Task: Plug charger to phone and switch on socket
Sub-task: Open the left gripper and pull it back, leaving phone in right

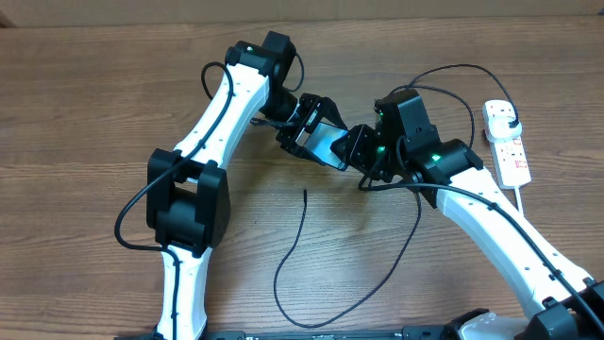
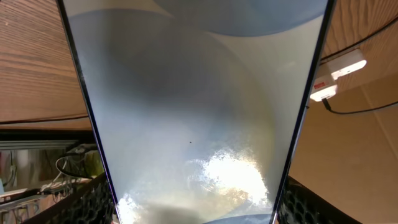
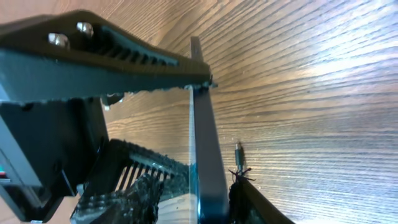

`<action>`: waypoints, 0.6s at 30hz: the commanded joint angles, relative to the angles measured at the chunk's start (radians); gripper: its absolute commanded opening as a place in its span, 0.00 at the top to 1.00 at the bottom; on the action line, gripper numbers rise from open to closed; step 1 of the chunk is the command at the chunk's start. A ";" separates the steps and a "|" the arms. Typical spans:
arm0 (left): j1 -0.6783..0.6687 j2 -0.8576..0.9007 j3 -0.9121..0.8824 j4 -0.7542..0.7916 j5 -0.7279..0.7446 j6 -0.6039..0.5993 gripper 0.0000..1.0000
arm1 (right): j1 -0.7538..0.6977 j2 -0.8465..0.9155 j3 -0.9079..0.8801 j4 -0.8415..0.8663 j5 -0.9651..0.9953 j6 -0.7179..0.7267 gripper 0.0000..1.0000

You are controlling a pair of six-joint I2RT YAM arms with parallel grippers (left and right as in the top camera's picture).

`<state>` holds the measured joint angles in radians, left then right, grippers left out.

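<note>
left hand [image 1: 304, 123] clamps phone [image 1: 328, 147] by its side edges, above worktop [image 1: 94, 113]; right hand [image 1: 363, 162] half-spread at phone's end | charger [image 3: 238, 150] tip on worktop well below it, not gripped | socket [image 1: 511, 142] well apart

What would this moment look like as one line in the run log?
left gripper: holding phone | right gripper: at phone's end | charger tip: on worktop away from phone, not plugged | socket: untouched
</note>
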<state>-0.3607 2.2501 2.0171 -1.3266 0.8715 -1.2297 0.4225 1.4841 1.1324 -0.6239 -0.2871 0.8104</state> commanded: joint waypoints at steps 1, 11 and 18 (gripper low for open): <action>-0.011 0.005 0.029 0.000 0.042 -0.016 0.96 | 0.004 0.000 0.019 -0.003 0.042 -0.008 0.63; -0.025 0.005 0.029 0.004 0.036 -0.035 0.96 | 0.004 0.013 0.019 -0.007 0.051 -0.015 0.65; -0.027 0.005 0.029 0.005 0.038 -0.039 0.96 | 0.004 0.037 0.019 -0.006 0.051 -0.014 0.75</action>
<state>-0.3801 2.2501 2.0171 -1.3212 0.8715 -1.2552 0.4225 1.5116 1.1324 -0.6315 -0.2516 0.8055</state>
